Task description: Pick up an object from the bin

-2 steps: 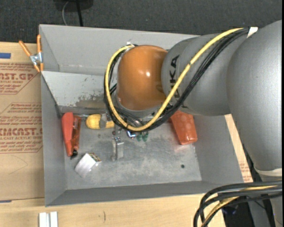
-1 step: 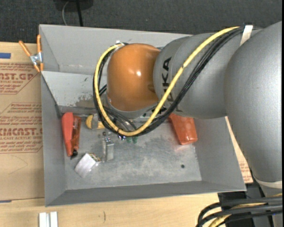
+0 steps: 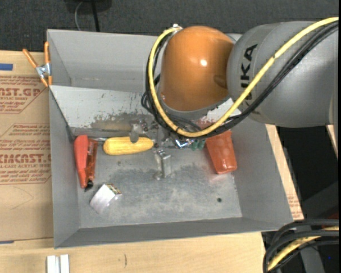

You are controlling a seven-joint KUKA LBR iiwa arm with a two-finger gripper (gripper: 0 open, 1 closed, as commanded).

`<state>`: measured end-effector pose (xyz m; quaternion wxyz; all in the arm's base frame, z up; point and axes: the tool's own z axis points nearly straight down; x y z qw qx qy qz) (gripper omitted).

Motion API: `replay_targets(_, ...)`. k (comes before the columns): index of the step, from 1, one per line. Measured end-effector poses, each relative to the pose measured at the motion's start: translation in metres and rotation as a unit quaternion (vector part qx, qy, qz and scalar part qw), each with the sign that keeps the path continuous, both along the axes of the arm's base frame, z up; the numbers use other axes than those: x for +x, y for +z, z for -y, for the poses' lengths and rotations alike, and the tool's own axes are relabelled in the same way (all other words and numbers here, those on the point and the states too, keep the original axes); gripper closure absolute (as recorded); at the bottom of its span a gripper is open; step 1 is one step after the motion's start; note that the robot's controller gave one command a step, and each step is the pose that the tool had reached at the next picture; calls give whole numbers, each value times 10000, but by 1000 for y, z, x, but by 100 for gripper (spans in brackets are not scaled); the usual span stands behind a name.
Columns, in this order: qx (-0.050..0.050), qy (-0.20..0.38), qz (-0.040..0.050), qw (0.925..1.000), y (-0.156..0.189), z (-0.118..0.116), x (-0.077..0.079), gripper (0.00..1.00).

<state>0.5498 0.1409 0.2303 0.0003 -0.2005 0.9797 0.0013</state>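
Note:
My gripper (image 3: 149, 152) hangs low over the middle of the bin under the arm's orange dome and stands open. One metal finger (image 3: 137, 132) is just behind a yellow corn-cob-shaped thing (image 3: 125, 147). The other finger (image 3: 161, 165) is in front of the cob's right end, down near the bin floor. The cob lies flat, lengthwise left to right, and its right end sits between the two fingers. An orange-red cylinder (image 3: 221, 153) lies to the right of the gripper, partly under the arm. A small green thing (image 3: 196, 145) peeks out beside it.
A red and orange hand tool (image 3: 82, 161) lies along the left wall. A small silvery-white block (image 3: 105, 197) sits at the front left. The arm and its cables cover the bin's back right part.

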Motion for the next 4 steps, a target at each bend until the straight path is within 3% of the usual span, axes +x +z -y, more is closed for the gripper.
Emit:
replay_targets(1,-3,-124,114,9999,-6,4,-8,0)
replay_targets(2,18,177,21,9998,-54,-27,-18,0)
replay_targets(3,-14,1041,60,9945,-73,-57,-13,0)
replay_targets(4,22,1690,70,9856,-107,-79,-27,0)
